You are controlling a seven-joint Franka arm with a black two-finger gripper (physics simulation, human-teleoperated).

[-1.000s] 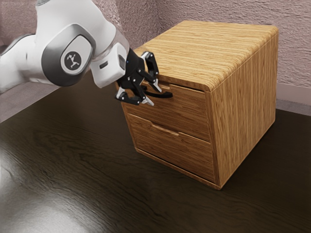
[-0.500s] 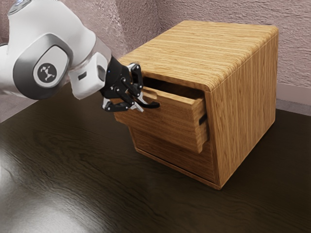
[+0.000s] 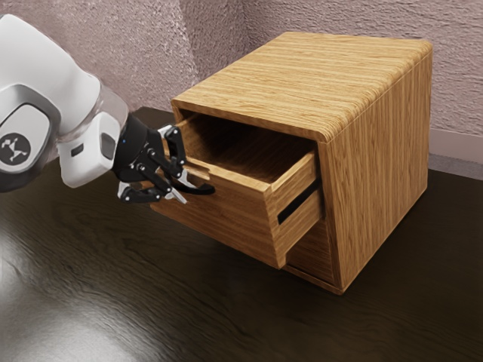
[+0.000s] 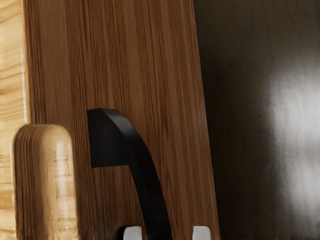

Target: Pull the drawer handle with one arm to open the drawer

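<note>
Behind, a rough plaster wall (image 3: 151,45); below, a dark glossy surface (image 3: 151,302), probably slick. On it stands the wooden cabinet (image 3: 362,98), which you may judge heavy enough to stay put. Its upper drawer (image 3: 226,215) juts well out and looks rigid. Take it by the stiff black handle (image 3: 198,189) at mid-arch, where your gripper (image 3: 181,185) sits unclenched, straddling it.

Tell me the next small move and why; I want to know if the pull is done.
Probably end the pull and back the pincer off the handle: the top drawer stands well out of the cabinet, its inside showing, with the pincer at the handle.
</note>
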